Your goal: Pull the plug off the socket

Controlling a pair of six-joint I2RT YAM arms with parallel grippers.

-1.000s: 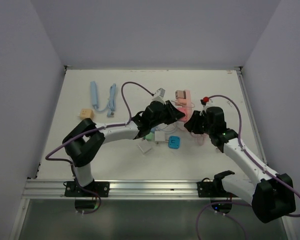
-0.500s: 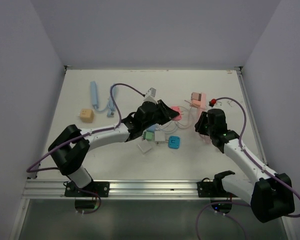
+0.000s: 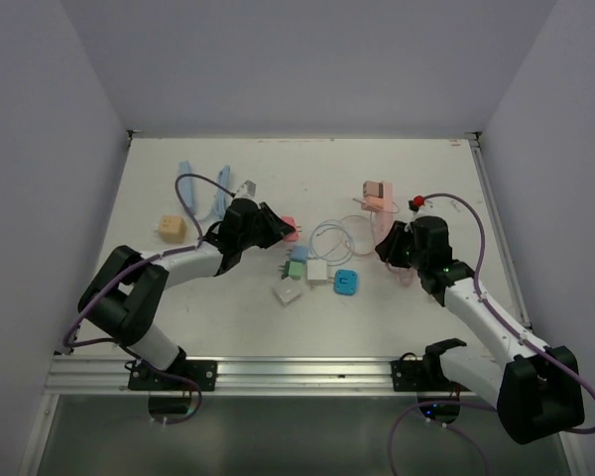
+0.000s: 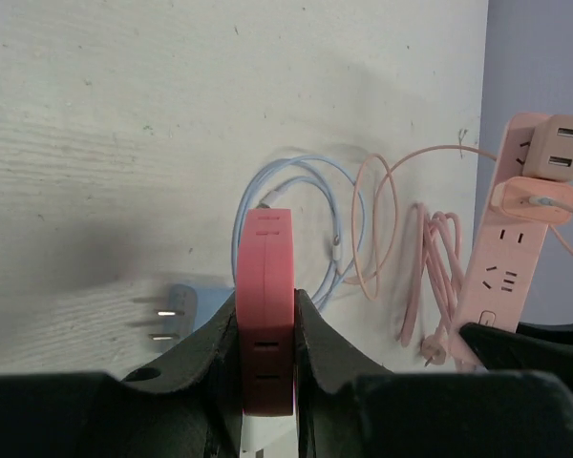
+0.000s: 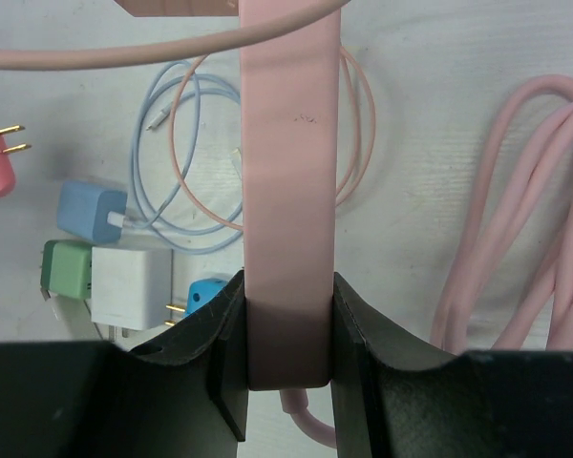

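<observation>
1. Here, the left gripper [image 4: 265, 329] clamps the pink plug [image 4: 265, 267] edge-on between its jaws, well clear of the pink power strip [image 5: 286, 191].
2. The plug's long axis runs straight out from that gripper, prongs toward the strip.
3. The right gripper [image 5: 286, 334] pinches the strip.

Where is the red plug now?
The red plug is left of centre in the top view, clamped in the left hand, apart from the pink power strip held by the right hand, with the coiled blue cable between them.
</observation>
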